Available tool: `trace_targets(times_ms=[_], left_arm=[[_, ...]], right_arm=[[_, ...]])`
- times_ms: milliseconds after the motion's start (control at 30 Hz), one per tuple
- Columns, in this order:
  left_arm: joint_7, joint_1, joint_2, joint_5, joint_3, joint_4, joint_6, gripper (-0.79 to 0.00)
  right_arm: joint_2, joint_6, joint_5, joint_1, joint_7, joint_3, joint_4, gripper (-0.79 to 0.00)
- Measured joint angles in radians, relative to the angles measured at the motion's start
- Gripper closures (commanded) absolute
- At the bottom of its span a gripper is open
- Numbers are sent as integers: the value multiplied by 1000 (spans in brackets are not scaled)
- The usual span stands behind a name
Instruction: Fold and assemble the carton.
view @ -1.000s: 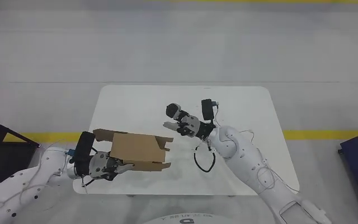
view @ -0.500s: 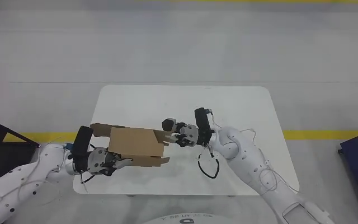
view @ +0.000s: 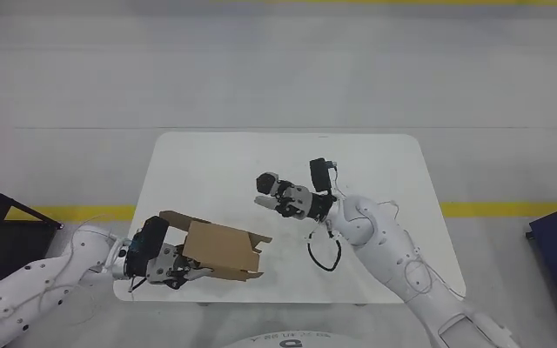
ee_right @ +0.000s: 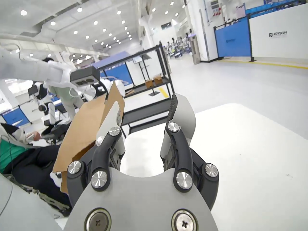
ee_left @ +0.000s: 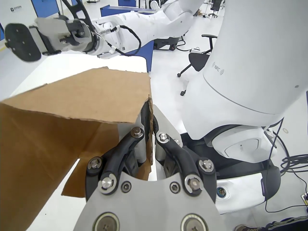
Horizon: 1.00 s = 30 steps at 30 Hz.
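Note:
The brown carton is part-folded, tilted, and sits near the front left of the white table, with loose flaps at both ends. My left gripper is shut on the carton's near wall. In the left wrist view its fingers pinch the cardboard edge below the top panel. My right gripper stands open above mid-table, a short way right of the carton and apart from it. The right gripper has nothing between its fingers, and the carton lies beyond one of them.
A black cable loops down from the right forearm onto the table. The carton lies close to the table's front edge. The back and right of the tabletop are bare.
The left arm has drawn the carton down and slightly right toward the front edge, tilting it. The right gripper, against the carton's right end half a second ago, has backed off.

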<state>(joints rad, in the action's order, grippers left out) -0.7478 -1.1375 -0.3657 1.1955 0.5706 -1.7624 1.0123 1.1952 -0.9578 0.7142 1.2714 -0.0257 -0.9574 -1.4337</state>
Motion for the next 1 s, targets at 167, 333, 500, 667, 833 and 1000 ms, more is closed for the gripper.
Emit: trace_targets(times_ms=[167, 333, 500, 667, 833, 1000], left_arm=[[-25, 36, 0, -26, -22, 10, 0, 0], [-60, 52, 1, -24, -39, 24, 0, 0], [-38, 66, 0, -14, -62, 41, 0, 0], [86, 86, -8, -43, -90, 47, 0, 0], [192, 113, -25, -117, -113, 34, 0, 0], [246, 139, -36, -159, -121, 18, 0, 0]], right_arm=[[6, 22, 74, -14, 94, 53, 3, -459], [9, 43, 83, -18, 108, 67, 1, -493], [10, 58, 41, -12, 40, 41, 1, -582], [6, 15, 15, 1, -2, 13, 1, -591], [4, 7, 70, 13, 35, 27, -18, -622], [11, 65, 130, 1, 84, 62, -20, -610]])
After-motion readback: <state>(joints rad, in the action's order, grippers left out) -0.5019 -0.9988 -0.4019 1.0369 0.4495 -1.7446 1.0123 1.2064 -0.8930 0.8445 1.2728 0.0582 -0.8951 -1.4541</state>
